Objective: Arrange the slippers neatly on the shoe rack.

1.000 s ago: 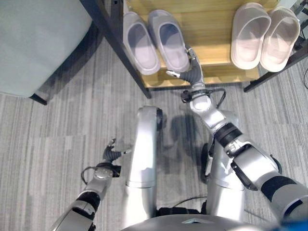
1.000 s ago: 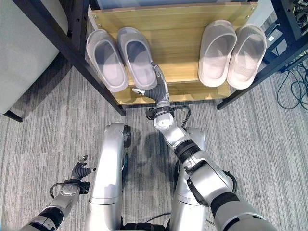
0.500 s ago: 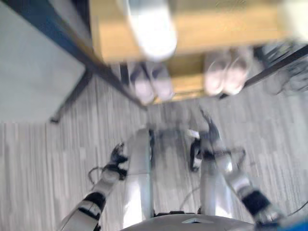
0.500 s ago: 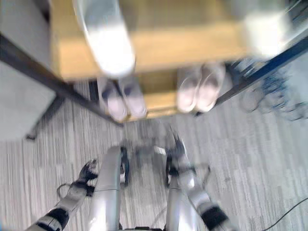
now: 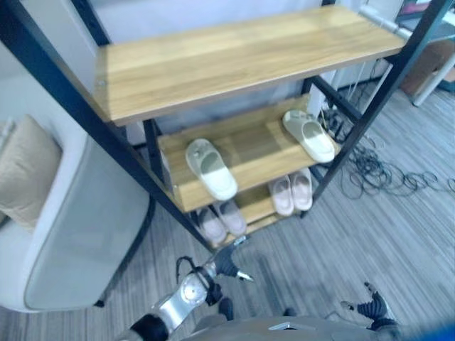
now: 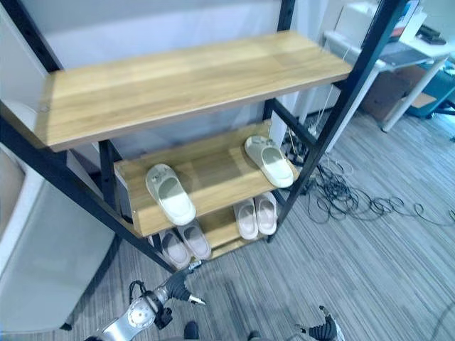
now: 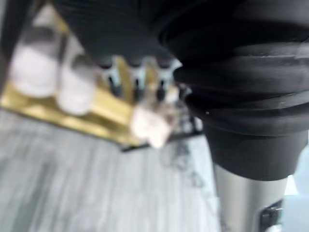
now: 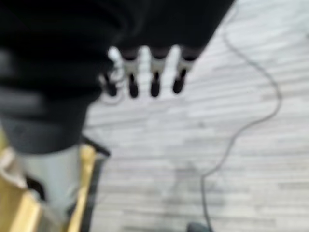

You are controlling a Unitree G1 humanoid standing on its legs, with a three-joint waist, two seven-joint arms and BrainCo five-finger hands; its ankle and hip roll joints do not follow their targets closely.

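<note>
Standing before a three-tier shoe rack (image 5: 242,53) of black posts and wooden shelves, the robot holds both hands low over the grey striped carpet (image 6: 370,263), neither touching a slipper. Its left hand (image 5: 231,261) reaches forward from the lower left, just short of the rack's bottom shelf, fingers (image 7: 136,87) straight and loosely spread with nothing in them (the wrist view shows them lined up ahead of the dark ribbed cover). Its right hand (image 5: 371,308) hangs near the lower right corner, well apart from the rack, fingers (image 8: 155,83) extended and empty above the carpet.

On the middle shelf (image 6: 213,167) lie two pale green slippers, set apart: one slipper (image 5: 211,168) towards the left end, the other slipper (image 5: 308,135) at the right end, both angled rather than square to the shelf edge. On the bottom shelf (image 5: 257,207) two pairs sit side by side: a greyish-lilac pair (image 5: 221,222) to the left and a pinkish-white pair (image 5: 290,192) to the right, each pair's slippers touching or nearly so. The top shelf carries no slippers.

A grey upholstered seat (image 5: 78,227) with a beige cushion (image 5: 25,170) stands left of the rack; loose cables (image 5: 384,174) trail on the carpet to its right
</note>
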